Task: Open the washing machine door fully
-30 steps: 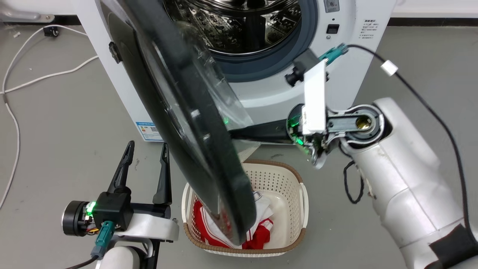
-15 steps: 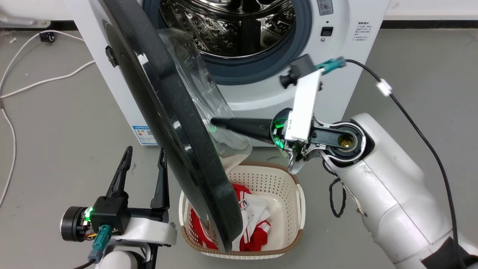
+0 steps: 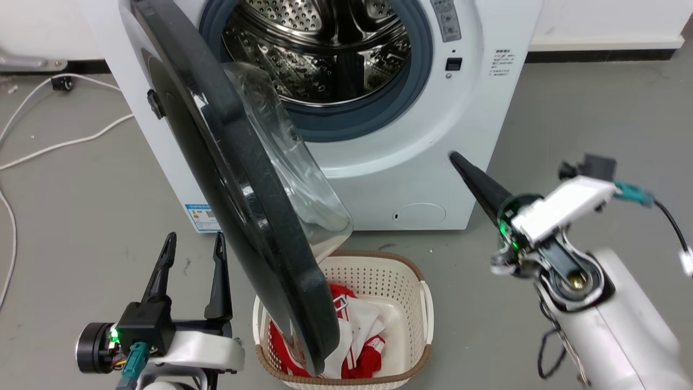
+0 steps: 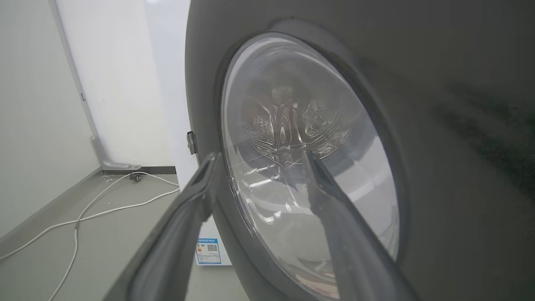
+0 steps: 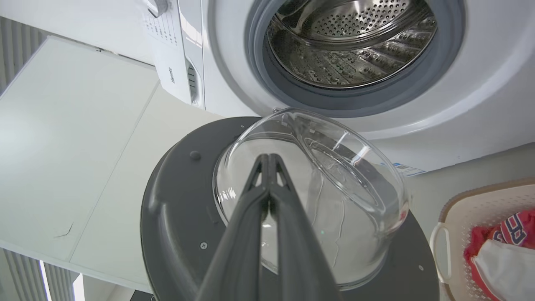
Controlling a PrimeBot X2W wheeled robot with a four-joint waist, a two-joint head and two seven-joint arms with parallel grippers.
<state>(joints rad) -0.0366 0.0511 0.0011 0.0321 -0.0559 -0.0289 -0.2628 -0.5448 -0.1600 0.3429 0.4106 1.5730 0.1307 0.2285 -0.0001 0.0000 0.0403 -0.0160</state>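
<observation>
Head view: the washing machine door (image 3: 243, 216) is swung way out from the washing machine (image 3: 411, 179). It stands edge-on to the cam, w/ its low end over the laundry basket (image 3: 427, 303). The drum (image 3: 325, 49) is easy to see. Most of the job looks done; maybe a bit more swing is left.

The right gripper (image 3: 455, 158) has its fingers pressed together, holding nothing, well apart from the door. The left gripper (image 3: 195, 239) has its fingers spread, empty, near the door's outer side.

Half a sec ago the right fingers touched the door's inner side; now they're pulled back. The cam moved too.

Place: I take it for a laundry test room.
Centre: washing machine (image 3: 379, 179) on bare grey floor (image 3: 81, 216).
Upper left: loose white cable (image 3: 59, 144).
Bottom: laundry basket (image 3: 390, 279).
</observation>
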